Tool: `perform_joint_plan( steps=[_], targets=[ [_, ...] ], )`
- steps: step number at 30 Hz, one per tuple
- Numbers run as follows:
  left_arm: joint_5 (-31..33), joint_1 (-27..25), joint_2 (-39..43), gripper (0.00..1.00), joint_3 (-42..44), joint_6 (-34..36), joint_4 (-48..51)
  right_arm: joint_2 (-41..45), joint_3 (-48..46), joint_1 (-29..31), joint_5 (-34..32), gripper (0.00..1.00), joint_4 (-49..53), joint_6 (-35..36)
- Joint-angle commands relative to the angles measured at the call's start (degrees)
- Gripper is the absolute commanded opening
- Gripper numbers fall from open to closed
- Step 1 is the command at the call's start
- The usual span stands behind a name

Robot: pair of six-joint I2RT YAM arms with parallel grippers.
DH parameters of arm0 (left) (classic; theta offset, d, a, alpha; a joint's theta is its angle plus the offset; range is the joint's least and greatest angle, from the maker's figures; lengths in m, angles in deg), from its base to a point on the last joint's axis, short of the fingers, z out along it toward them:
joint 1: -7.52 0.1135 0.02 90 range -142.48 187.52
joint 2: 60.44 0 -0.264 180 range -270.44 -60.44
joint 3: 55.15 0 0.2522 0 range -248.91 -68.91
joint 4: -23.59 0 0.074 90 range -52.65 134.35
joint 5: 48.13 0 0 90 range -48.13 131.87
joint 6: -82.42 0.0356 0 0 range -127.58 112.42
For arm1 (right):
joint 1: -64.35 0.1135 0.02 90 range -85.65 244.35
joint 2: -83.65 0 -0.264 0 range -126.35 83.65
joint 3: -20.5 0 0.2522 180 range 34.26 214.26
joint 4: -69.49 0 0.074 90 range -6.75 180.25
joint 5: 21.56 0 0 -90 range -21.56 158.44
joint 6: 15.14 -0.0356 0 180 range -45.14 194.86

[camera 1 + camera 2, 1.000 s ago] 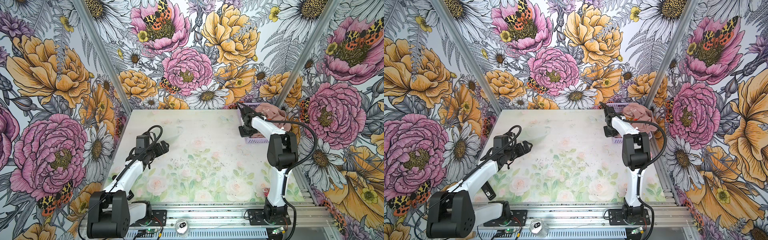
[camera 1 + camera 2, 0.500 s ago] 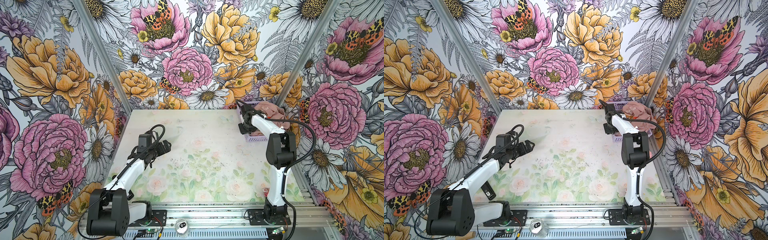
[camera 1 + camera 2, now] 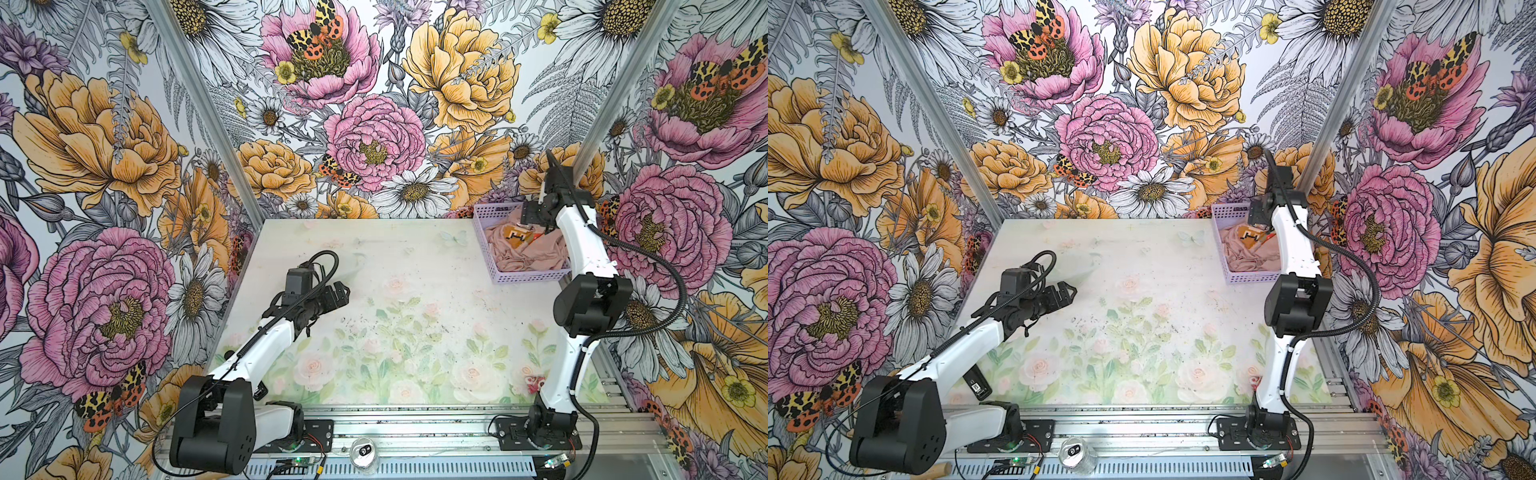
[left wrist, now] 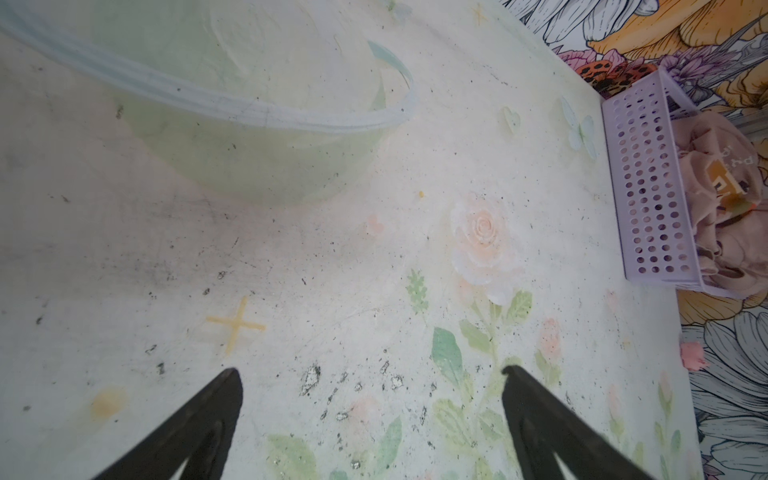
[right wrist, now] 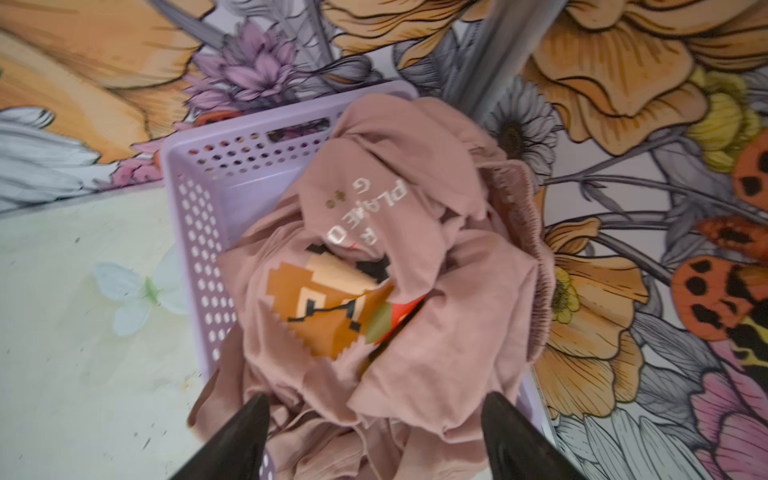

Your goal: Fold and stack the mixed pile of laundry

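Note:
The laundry pile (image 3: 525,251) (image 3: 1250,254) fills a lilac perforated basket (image 3: 534,276) (image 3: 1252,277) at the table's back right corner. In the right wrist view the pile is dusty pink. On top is a T-shirt (image 5: 328,307) with an orange pixel figure and white letters, and a gathered elastic waistband (image 5: 530,232) lies at one side. My right gripper (image 3: 531,223) (image 3: 1258,221) (image 5: 376,397) hangs open just above the pile, holding nothing. My left gripper (image 3: 343,291) (image 3: 1069,291) (image 4: 370,370) is open over the bare table at left of centre. It is far from the basket (image 4: 648,187).
A pale green bowl (image 4: 249,158) (image 3: 1079,266) is printed on the table top just beyond the left gripper. A small pink object (image 3: 534,384) (image 4: 692,355) lies near the right arm's base. A can (image 3: 365,451) sits on the front rail. Flowered walls close in on three sides.
My right gripper has opened and moved from the basket's table-side wall to over the pile, towards the back right. The left gripper drifted slightly right, still open.

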Motion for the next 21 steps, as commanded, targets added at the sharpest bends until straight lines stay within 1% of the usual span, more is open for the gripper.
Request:
perform_joint_plan(
  steps=[1, 4, 5, 6, 7, 9, 10, 12, 13, 14, 17, 21],
  targets=[
    [1.3, -0.5, -0.1, 0.99, 0.0, -1.0, -2.8, -6.8, 4.1, -0.7, -1.6, 0.84, 3.9, -1.5],
    [1.1, -0.6, -0.3, 0.99, -0.2, -0.6, -2.8, -12.3, 7.9, -1.1, -0.9, 0.84, 6.5, -1.4],
    [1.1, -0.6, -0.5, 0.99, -0.2, -0.6, -2.8, -13.7, 8.3, -1.1, 0.4, 0.83, 6.6, -1.3],
    [1.1, -0.6, -0.6, 0.99, -0.3, -0.5, -2.9, -14.7, 8.5, -1.0, 1.5, 0.78, 6.5, -1.3],
    [1.1, -0.6, -0.6, 0.99, -0.3, -0.5, -2.9, -15.4, 8.8, -1.0, 2.1, 0.70, 6.5, -1.4],
    [1.1, -0.6, -0.7, 0.99, -0.5, -0.6, -2.7, -15.7, 9.3, -0.9, 2.0, 0.51, 6.3, -1.7],
    [1.1, -0.5, -0.6, 0.99, -0.7, -0.6, -2.7, -15.3, 9.3, -0.7, 1.7, 0.39, 6.2, -1.8],
    [1.2, -0.5, -0.3, 0.99, -0.8, -0.6, -2.6, -13.5, 9.3, -0.4, 0.3, 0.11, 5.5, -2.1],
    [1.4, -0.5, -0.2, 0.99, -0.7, -0.6, -2.6, -12.4, 9.3, -0.2, -0.2, 0.03, 5.2, -2.2],
    [1.5, -0.7, -0.1, 0.99, -0.7, -0.5, -2.6, -11.1, 9.4, -0.1, -0.5, 0.00, 4.8, -2.3],
    [1.5, -0.6, 0.0, 0.99, -0.4, -0.8, -3.0, -7.1, 9.3, 0.2, -0.4, 0.00, 4.0, -2.6],
    [1.4, -0.6, 0.0, 0.99, -0.5, -1.0, -3.2, -1.5, 10.4, 0.5, 2.5, 0.00, 3.7, -3.2]
  ],
)
